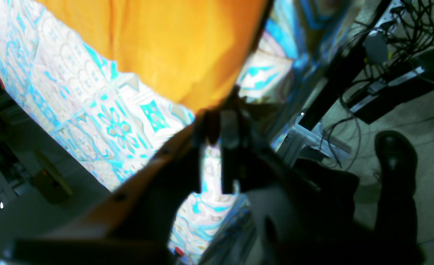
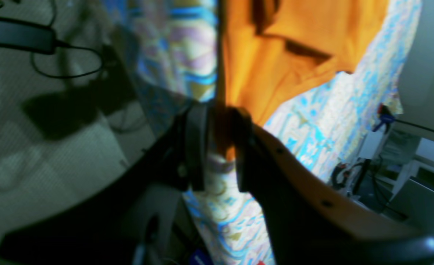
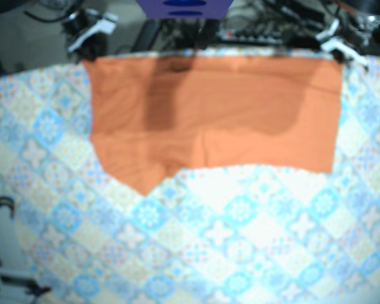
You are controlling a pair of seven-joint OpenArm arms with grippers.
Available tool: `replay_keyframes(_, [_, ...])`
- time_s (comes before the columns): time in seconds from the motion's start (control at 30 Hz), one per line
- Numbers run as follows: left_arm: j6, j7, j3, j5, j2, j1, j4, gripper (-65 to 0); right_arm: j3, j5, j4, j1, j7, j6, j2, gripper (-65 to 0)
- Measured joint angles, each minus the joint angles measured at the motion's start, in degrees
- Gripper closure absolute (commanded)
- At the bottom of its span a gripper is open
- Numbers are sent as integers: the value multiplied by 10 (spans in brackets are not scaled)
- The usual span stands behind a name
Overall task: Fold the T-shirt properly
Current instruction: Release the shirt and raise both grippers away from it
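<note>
T-shirt (image 3: pixel 215 114): an orange garment is seen spread flat over the far half of the tabletop (image 3: pixel 253 253), with its far edge laid along the tabletop's far edge in the base view.
T-shirt outline: the near edge is uneven. A pointed flap is formed toward the base view's left, and a shallow curve is traced from there toward that view's right.
T-shirt surface: a darker vertical band is cast across the part nearer the base view's left, and a short crease is seen near the middle.
Tabletop cover: a patterned cloth (image 1: pixel 103 121) of blue, white and tan tiles is laid over the whole surface and is draped over the edge.
Right hand (image 2: pixel 219 116): it is placed at the garment's far corner on the base view's left. Its fingers (image 2: pixel 195 147) are opening, and a strip of orange fabric lies loose between them, seen edge-on and rising from the fingertips.
Left hand (image 1: pixel 219 119): it is placed at the far corner on the base view's right. Its fingers are narrowed, and the tip of the T-shirt's corner is pinched at the fingertips. The view is blurred, so the contact is made out only roughly.
Fold in the right wrist view: layered orange fabric with a dark shadowed gap is shown beyond the fingers.
Floor (image 1: pixel 423 110): it is shown beside the tabletop in the left wrist view, with a black shoe (image 1: pixel 395 154) and a tangle of cables (image 1: pixel 404 22).
Right wrist surroundings: a dark cable (image 2: pixel 66 70) is seen looping over the floor.
</note>
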Motion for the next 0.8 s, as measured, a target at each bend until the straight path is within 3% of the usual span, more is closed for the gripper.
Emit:
replay_keyframes(0.13, [0, 0, 0, 0, 0, 0, 0, -214, 0, 0, 0, 0, 0, 0, 0, -174])
replay_keyframes(0.3, [2, 0, 0, 0, 0, 0, 0, -278, 0, 0, 0, -7, 0, 0, 0, -172])
replay_keyframes(0.8, [1, 0, -3, 0, -5, 30, 0, -279, 30, 3, 4, -59, 0, -1, 0, -169])
